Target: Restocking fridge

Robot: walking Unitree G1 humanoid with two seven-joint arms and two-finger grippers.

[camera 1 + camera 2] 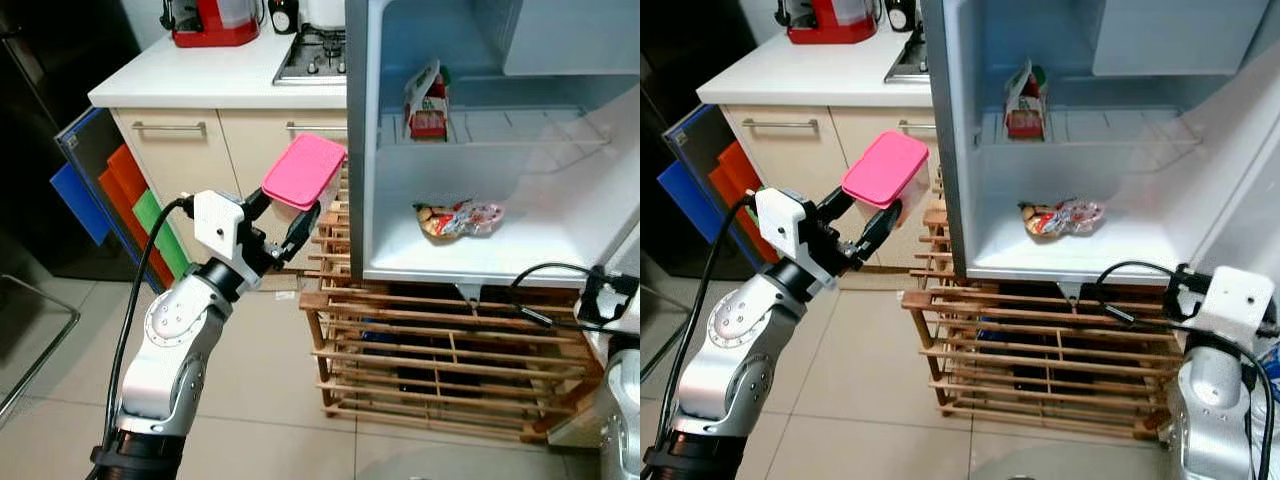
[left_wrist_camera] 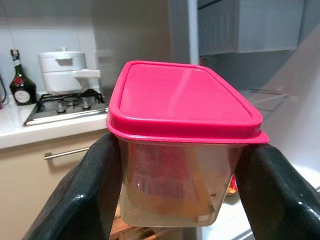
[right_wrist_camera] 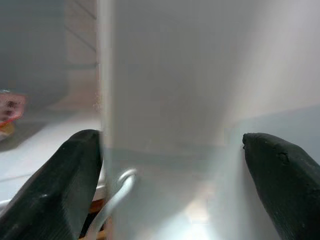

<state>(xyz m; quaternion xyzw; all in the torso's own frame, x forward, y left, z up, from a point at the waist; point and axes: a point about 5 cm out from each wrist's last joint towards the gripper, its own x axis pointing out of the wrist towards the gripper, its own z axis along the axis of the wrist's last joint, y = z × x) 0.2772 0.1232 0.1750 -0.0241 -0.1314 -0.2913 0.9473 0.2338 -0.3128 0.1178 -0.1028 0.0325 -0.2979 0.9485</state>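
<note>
A clear food container with a pink lid (image 1: 303, 172) is held off the floor, just left of the open fridge's side wall (image 1: 356, 150). My left gripper (image 1: 285, 212) is shut on it, one black finger (image 2: 85, 200) on each side of the tub (image 2: 185, 110). The fridge's bottom shelf (image 1: 480, 262) carries a snack packet (image 1: 460, 218). A carton (image 1: 427, 100) stands on the wire shelf above. My right arm (image 1: 610, 300) is low at the right by the fridge door (image 1: 622, 215). My right gripper (image 3: 170, 170) is open, its fingers astride the door's white edge (image 3: 160, 75).
The fridge rests on a wooden slat rack (image 1: 440, 360). Left of it is a kitchen counter (image 1: 200, 75) with a red appliance (image 1: 212, 20) and a hob (image 1: 312, 55). Coloured boards (image 1: 120, 190) lean beside the cabinet. Tiled floor (image 1: 260, 400) lies before me.
</note>
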